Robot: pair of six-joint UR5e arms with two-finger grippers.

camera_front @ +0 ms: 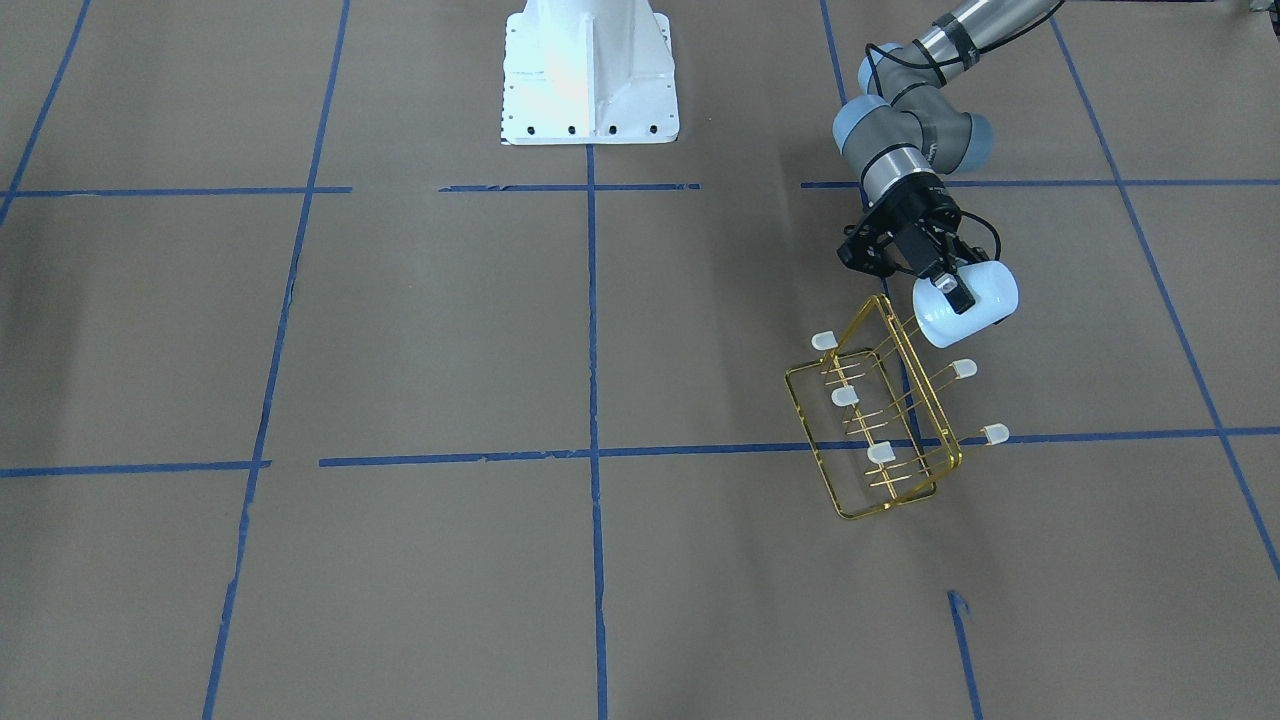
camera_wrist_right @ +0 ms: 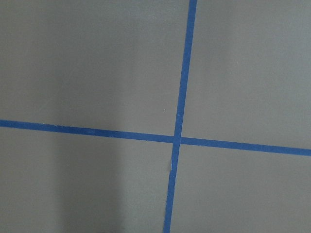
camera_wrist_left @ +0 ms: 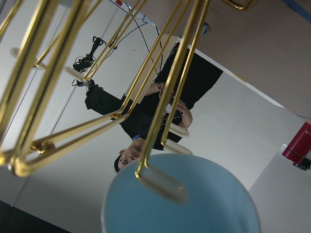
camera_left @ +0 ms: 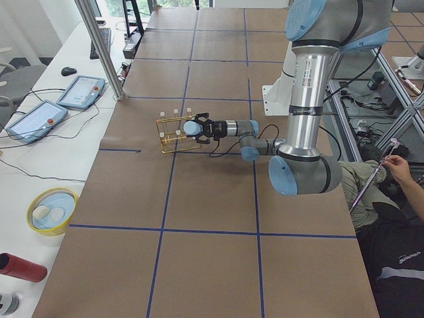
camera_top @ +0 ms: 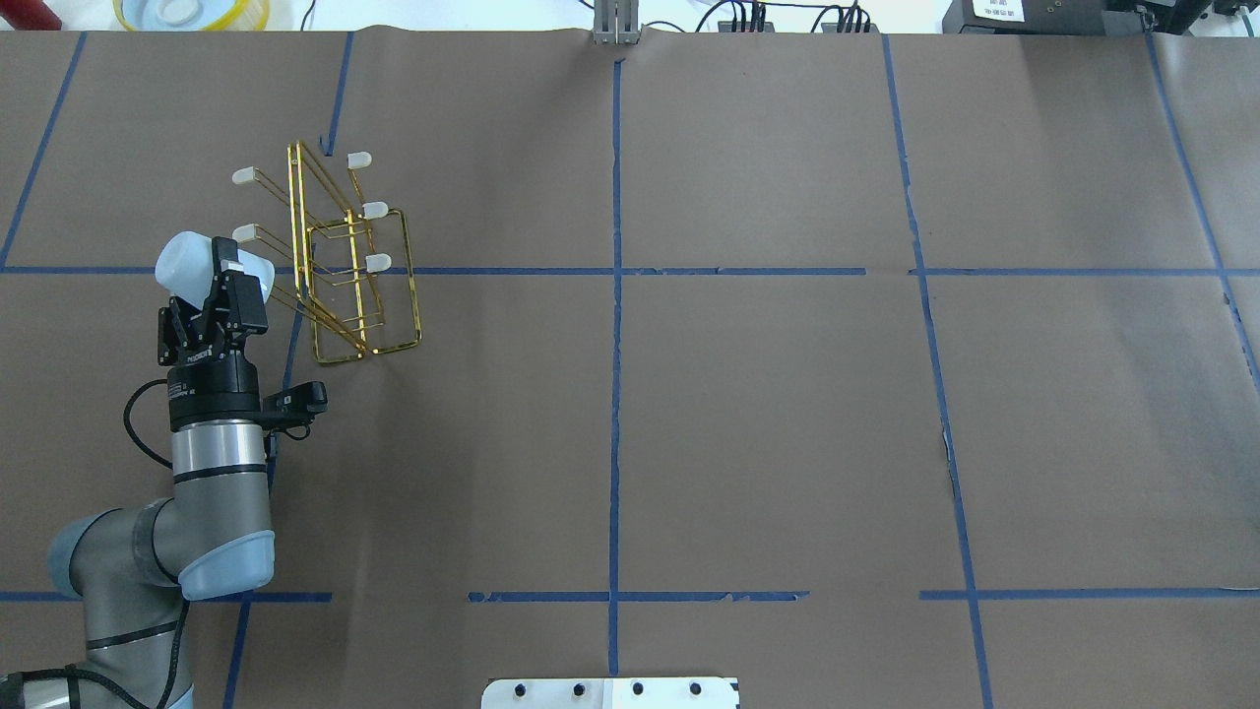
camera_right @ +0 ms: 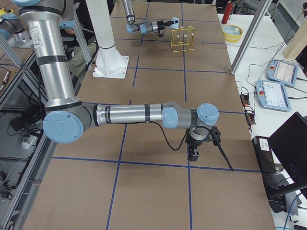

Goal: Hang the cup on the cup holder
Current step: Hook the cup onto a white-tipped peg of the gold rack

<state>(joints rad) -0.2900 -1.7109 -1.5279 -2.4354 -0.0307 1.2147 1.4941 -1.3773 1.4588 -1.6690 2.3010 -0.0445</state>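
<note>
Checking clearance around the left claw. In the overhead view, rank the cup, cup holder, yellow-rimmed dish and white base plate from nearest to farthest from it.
1. cup, gripped in the left claw.
2. cup holder, just to its right.
3. yellow-rimmed dish, at the view's top left edge.
4. white base plate, bottom centre, farthest.

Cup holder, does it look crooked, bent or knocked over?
Nothing stands out. The cup holder stands upright on the table, only turned askew to the blue tape lines. The left gripper holds the cup sideways, its mouth at one prong.
</note>
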